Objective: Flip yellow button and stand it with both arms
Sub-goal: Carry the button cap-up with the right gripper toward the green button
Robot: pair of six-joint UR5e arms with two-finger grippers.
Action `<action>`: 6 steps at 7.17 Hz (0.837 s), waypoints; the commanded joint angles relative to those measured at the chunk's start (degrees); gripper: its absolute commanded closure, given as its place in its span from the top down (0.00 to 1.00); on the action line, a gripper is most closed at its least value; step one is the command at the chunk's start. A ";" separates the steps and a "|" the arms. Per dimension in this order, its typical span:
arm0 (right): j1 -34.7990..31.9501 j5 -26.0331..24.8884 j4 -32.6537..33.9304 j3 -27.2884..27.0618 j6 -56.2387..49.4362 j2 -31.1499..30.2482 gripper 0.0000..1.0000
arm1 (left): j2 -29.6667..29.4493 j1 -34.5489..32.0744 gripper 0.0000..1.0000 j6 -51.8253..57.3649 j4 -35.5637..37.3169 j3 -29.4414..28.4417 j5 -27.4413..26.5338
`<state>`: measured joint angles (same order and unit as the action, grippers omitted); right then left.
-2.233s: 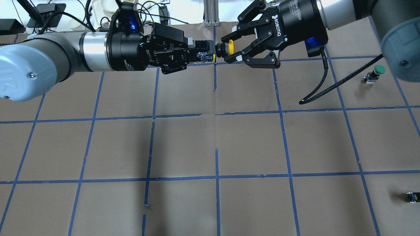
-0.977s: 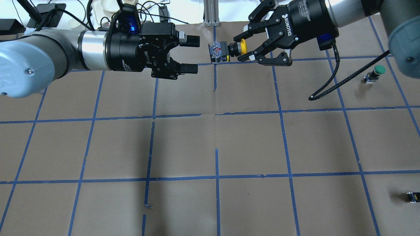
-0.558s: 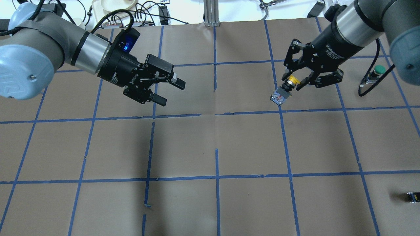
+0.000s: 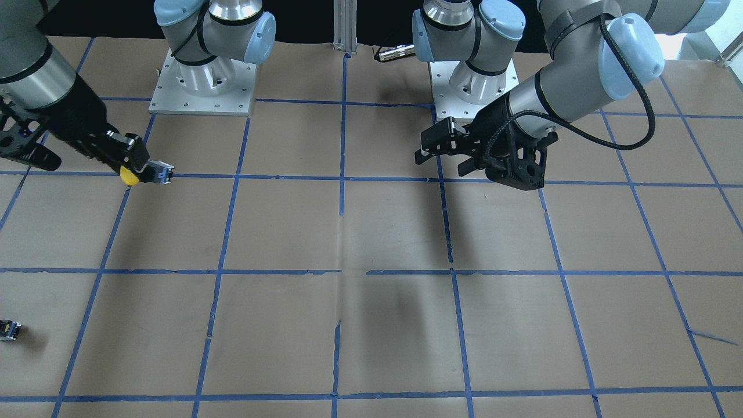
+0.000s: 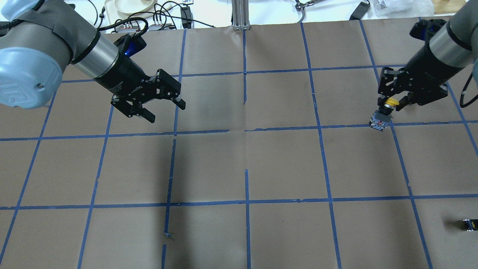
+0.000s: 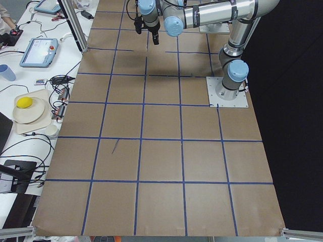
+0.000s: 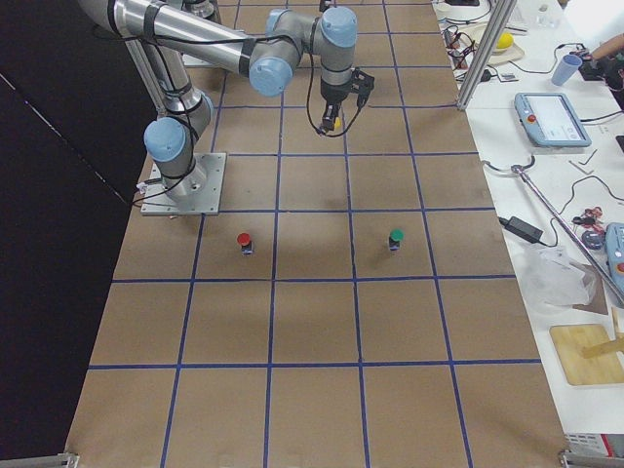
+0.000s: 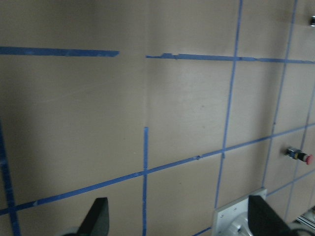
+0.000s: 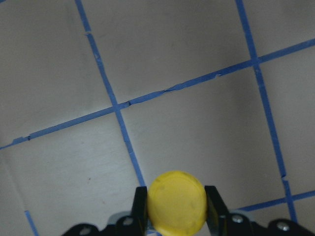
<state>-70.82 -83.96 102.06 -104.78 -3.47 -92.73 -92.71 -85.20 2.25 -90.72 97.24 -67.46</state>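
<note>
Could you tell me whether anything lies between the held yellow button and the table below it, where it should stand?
Nothing visible does. The right gripper holds the yellow button above bare table paper; the right wrist view shows only blue tape lines below.

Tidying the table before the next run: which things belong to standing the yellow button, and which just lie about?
In the job: yellow button, right gripper shut on it, left gripper open.
Lying about: red button, green button, small dark block.

Mostly just brown tabletop (image 8: pixel 74 123) with blue tape lines (image 8: pixel 145 162). Two dark fingers (image 8: pixel 100 216) poke up at the bottom, wide apart. Red-capped button (image 8: pixel 300 155) near the right edge, metal plate (image 8: pixel 236 223) corner lower right.
</note>
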 commanded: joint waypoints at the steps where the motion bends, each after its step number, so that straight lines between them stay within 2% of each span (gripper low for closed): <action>1: 8.20 -1.65 5.07 -4.19 -13.36 0.18 0.08 | -0.28 -2.58 1.00 -2.32 1.41 -1.36 -6.96; 2: 11.55 -1.38 11.78 -7.25 -18.45 0.35 0.08 | -0.46 -4.77 1.00 -4.07 4.38 -1.27 -8.90; 3: 14.36 -1.21 21.68 -12.07 -26.59 0.35 0.08 | -0.37 -7.06 1.00 -6.79 4.94 -1.27 -10.57; 4: 17.70 -0.94 28.57 -16.38 -32.68 0.27 0.08 | -0.28 -9.26 1.00 -8.12 6.51 -1.27 -14.59; 5: 19.73 -0.85 32.81 -18.51 -33.70 0.35 0.08 | 0.07 -11.11 1.00 -8.83 8.09 -1.36 -18.02; 6: 20.01 -0.68 33.81 -18.88 -34.58 0.35 0.08 | 0.33 -11.99 1.00 -10.66 8.28 -1.36 -18.06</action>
<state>-52.20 -84.84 132.52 -121.98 -35.96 -92.40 -92.69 -95.59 -6.55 -83.31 95.92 -83.87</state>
